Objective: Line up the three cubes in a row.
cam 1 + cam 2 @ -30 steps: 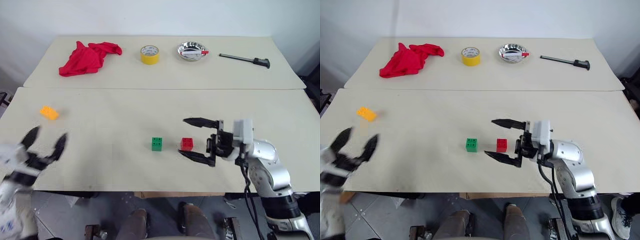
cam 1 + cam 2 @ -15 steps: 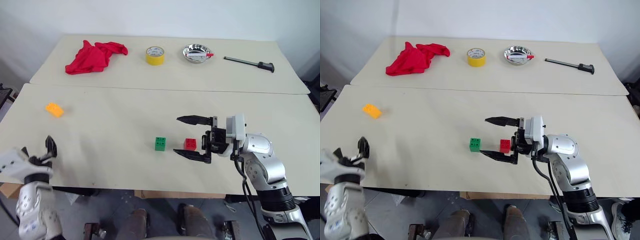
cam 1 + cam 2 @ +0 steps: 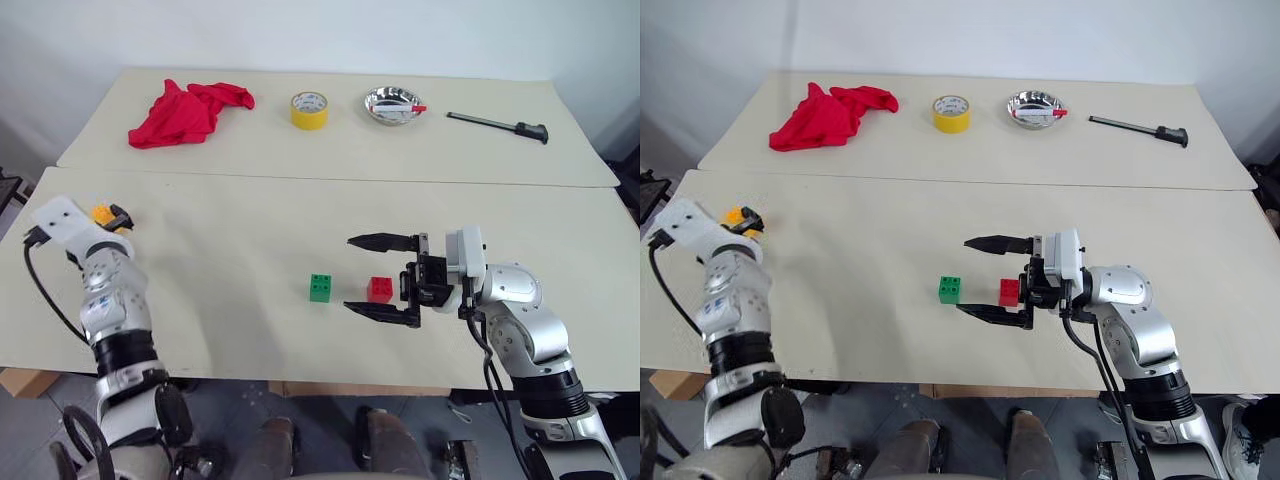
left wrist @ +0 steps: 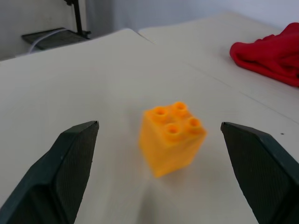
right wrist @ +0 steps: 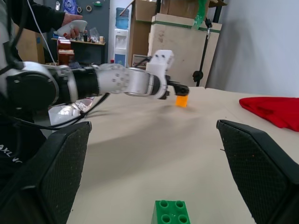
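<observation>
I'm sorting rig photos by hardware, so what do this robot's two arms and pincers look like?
Both arms are rounded silver-grey metal segments with black joint bands and a white boxy wrist module. A black cable loops beside each forearm. The right pincer has two long, tapered black fingers on a black base; the left pincer has the same black, finely textured fingers.

bare table (image 4: 70, 88) lies on both sides of the orange cube (image 4: 171, 136) between my left fingers (image 4: 63, 163); red cloth (image 4: 268, 53) lies well beyond.
</observation>
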{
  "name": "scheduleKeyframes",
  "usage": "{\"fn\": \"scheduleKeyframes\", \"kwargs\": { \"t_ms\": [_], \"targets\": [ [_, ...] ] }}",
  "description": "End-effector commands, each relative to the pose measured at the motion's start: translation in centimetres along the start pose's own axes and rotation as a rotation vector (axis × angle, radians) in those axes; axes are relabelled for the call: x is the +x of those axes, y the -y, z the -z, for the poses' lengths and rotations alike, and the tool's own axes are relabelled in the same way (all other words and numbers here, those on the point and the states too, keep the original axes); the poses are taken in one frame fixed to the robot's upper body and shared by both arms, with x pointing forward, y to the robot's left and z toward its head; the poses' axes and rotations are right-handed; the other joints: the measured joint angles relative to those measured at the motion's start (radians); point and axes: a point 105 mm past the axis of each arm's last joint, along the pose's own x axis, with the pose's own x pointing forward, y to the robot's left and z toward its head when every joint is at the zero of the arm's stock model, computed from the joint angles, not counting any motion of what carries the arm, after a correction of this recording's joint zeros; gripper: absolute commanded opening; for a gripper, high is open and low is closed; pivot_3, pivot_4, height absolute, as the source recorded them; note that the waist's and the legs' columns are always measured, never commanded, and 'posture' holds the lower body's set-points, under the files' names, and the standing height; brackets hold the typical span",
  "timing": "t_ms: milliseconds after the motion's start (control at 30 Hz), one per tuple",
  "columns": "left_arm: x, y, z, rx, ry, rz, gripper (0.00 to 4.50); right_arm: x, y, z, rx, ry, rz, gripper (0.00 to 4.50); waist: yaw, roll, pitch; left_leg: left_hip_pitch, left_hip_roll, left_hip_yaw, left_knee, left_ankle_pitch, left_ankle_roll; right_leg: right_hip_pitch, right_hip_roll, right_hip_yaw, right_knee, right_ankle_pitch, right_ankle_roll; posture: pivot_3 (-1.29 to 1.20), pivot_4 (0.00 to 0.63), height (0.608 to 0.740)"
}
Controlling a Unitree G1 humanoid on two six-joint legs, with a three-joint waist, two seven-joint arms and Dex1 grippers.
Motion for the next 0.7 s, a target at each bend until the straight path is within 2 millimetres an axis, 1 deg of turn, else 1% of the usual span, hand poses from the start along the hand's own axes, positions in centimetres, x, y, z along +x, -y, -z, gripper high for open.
{"fn": "scheduleKeyframes", "kwargs": {
  "t_ms": [33, 100, 167, 200, 233, 300, 400, 467, 533, 567, 600, 633, 667, 700],
  "targets": [
    [0.8, 0.7, -1.0, 0.013, 0.041, -0.008, 4.42, 0.0, -0.3, -1.0, -0.024, 0.025, -0.008, 4.5, -0.001, 0.0, 0.0, 0.0, 0.0, 0.0, 0.0, 0.0, 0.0, 0.0, 0.0, 0.0, 0.0, 0.0, 0.0, 0.0, 0.15, 0.74],
    [1.2, 0.9, -1.0, 0.025, 0.039, -0.022, 4.42, 0.0, -0.5, -1.0, -0.021, 0.022, -0.005, 4.5, -0.003, 0.0, 0.0, -0.001, 0.0, 0.001, 0.0, 0.0, 0.0, -0.001, 0.0, -0.001, 0.0, 0.0, 0.0, 0.0, 0.15, 0.74],
    [1.4, 0.4, -0.6, 0.021, 0.018, -0.07, 4.42, -0.2, -0.4, -0.9, -0.018, 0.017, 0.007, 4.5, -0.003, 0.0, 0.0, -0.001, 0.001, 0.001, 0.0, 0.0, 0.0, -0.002, 0.0, -0.001, 0.0, 0.0, 0.0, 0.0, 0.15, 0.74],
    [1.4, 0.6, -0.5, 0.016, 0.018, -0.071, 4.42, -0.3, -0.4, -0.9, -0.019, 0.011, 0.017, 4.5, -0.003, 0.0, 0.0, -0.001, 0.001, 0.002, 0.0, 0.0, 0.0, -0.002, 0.0, -0.001, 0.0, 0.0, 0.0, 0.0, 0.15, 0.74],
    [1.4, 0.8, -0.4, 0.019, 0.021, -0.066, 4.26, -0.4, -0.3, -0.8, -0.018, 0.008, 0.028, 4.5, -0.003, 0.0, 0.0, -0.001, 0.001, 0.002, 0.0, 0.0, 0.0, -0.002, 0.0, -0.001, 0.0, 0.0, 0.0, 0.0, 0.15, 0.74],
    [1.4, 0.9, -0.4, 0.008, 0.024, -0.069, 3.85, -0.6, -0.3, -0.8, -0.015, 0.003, 0.038, 4.5, -0.003, 0.0, 0.0, -0.001, 0.001, 0.002, 0.0, 0.0, 0.0, -0.003, 0.0, -0.001, 0.001, 0.0, 0.0, 0.0, 0.15, 0.74],
    [1.4, 1.1, -0.4, 0.013, 0.033, -0.052, 2.91, -0.9, -0.2, -0.6, -0.015, -0.004, 0.048, 4.5, -0.001, 0.0, 0.0, -0.001, 0.001, 0.003, 0.0, 0.0, 0.0, -0.003, 0.0, -0.001, 0.001, 0.0, 0.0, 0.0, 0.15, 0.74],
    [1.5, 0.9, -0.4, 0.024, 0.037, -0.052, 2.28, -1.1, -0.1, -0.4, -0.011, -0.011, 0.06, 4.5, -0.001, 0.0, 0.0, -0.001, 0.0, 0.003, 0.0, 0.0, 0.0, -0.003, -0.001, -0.001, 0.001, 0.0, 0.0, 0.0, 0.15, 0.74],
    [1.4, 1.0, -0.7, 0.024, 0.064, -0.007, 1.69, -1.3, -0.2, -0.3, -0.008, -0.018, 0.066, 4.5, -0.001, 0.0, 0.0, -0.001, 0.0, 0.003, 0.0, 0.0, 0.0, -0.003, -0.001, -0.001, 0.001, 0.0, 0.0, 0.0, 0.15, 0.74],
    [1.4, 1.1, -0.8, 0.026, 0.074, 0.007, 1.47, -1.4, -0.2, -0.2, -0.007, -0.02, 0.068, 4.5, -0.001, 0.0, 0.0, -0.001, 0.0, 0.003, 0.0, 0.0, 0.0, -0.003, -0.001, -0.001, 0.001, 0.0, 0.0, 0.0, 0.15, 0.74],
    [1.3, 1.2, -1.0, 0.025, 0.088, 0.035, 1.47, -1.5, -0.2, -0.2, -0.006, -0.024, 0.073, 4.5, -0.001, 0.0, 0.0, -0.001, 0.0, 0.003, 0.0, 0.0, 0.0, -0.003, -0.001, -0.001, 0.001, 0.0, 0.0, 0.0, 0.15, 0.74],
    [1.0, 1.9, -1.3, 0.004, 0.109, 0.127, 1.47, -1.6, -0.2, -0.1, -0.009, -0.03, 0.077, 4.5, -0.001, 0.0, 0.0, -0.001, 0.0, 0.003, 0.0, 0.0, 0.0, -0.003, -0.001, -0.001, 0.001, 0.0, 0.0, 0.0, 0.15, 0.74],
    [0.4, 2.9, -1.9, 0.029, 0.145, 0.268, 1.47, -2.0, -0.1, -0.2, -0.014, -0.039, 0.089, 4.5, -0.002, 0.0, 0.0, -0.001, 0.0, 0.003, 0.0, 0.0, 0.0, -0.003, -0.001, -0.001, 0.001, 0.0, 0.0, 0.0, 0.15, 0.74],
    [-0.8, 4.3, -2.6, 0.013, 0.177, 0.464, 1.47, -2.5, 0.0, -0.3, -0.021, -0.051, 0.107, 4.5, -0.003, 0.0, 0.0, -0.001, 0.0, 0.003, 0.0, 0.0, 0.0, -0.003, -0.001, -0.001, 0.001, 0.0, 0.0, 0.0, 0.15, 0.74]
  ]
}}
